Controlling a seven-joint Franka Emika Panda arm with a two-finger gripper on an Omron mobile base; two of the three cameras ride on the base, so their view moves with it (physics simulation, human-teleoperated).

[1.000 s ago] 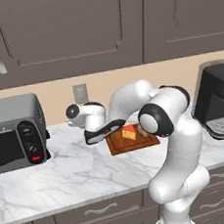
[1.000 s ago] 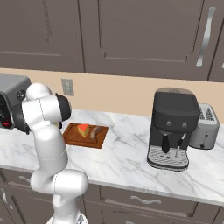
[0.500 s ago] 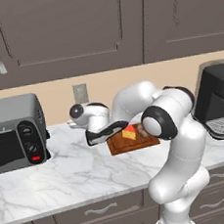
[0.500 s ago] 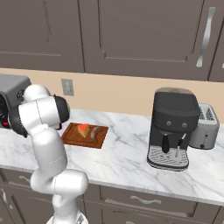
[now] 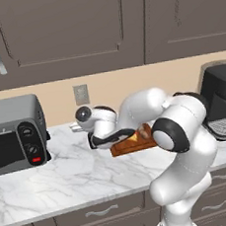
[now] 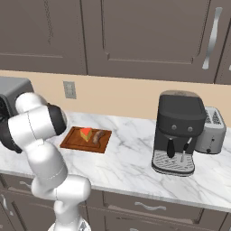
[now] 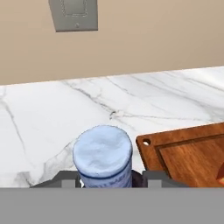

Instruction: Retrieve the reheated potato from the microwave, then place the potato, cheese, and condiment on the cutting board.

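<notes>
In the hand view we look straight down along the gripper (image 7: pixel 106 178) at the pale blue cap of the condiment bottle (image 7: pixel 103 156), which sits between the two dark fingertips; the jaws are open with gaps at its sides, so we take the bottle as not held. It stands on the white marble table (image 7: pixel 57 118), just at 9 o'clock from the near corner of the cutting board (image 7: pixel 183 153), and not over the board itself. A grey wall outlet (image 7: pixel 73 14) shows at 12 o'clock on the beige wall.

From the left base view we see the white arm (image 5: pixel 179 132) bent low across the table (image 5: pixel 53 179), its hand near the left end of the board (image 5: pixel 133 143). A brown potato (image 5: pixel 146 130) lies on the board, partly hidden by the arm. The silver toaster oven (image 5: pixel 13 134) stands well apart at 9 o'clock.

In the right base view the board (image 6: pixel 72 143) carries the orange cheese wedge (image 6: pixel 86 133) with the potato (image 6: pixel 98 137) just beside it at 3 o'clock. A dark coffee machine (image 6: pixel 178 133) stands well apart at 3 o'clock, a toaster (image 6: pixel 211 131) just beside it.
</notes>
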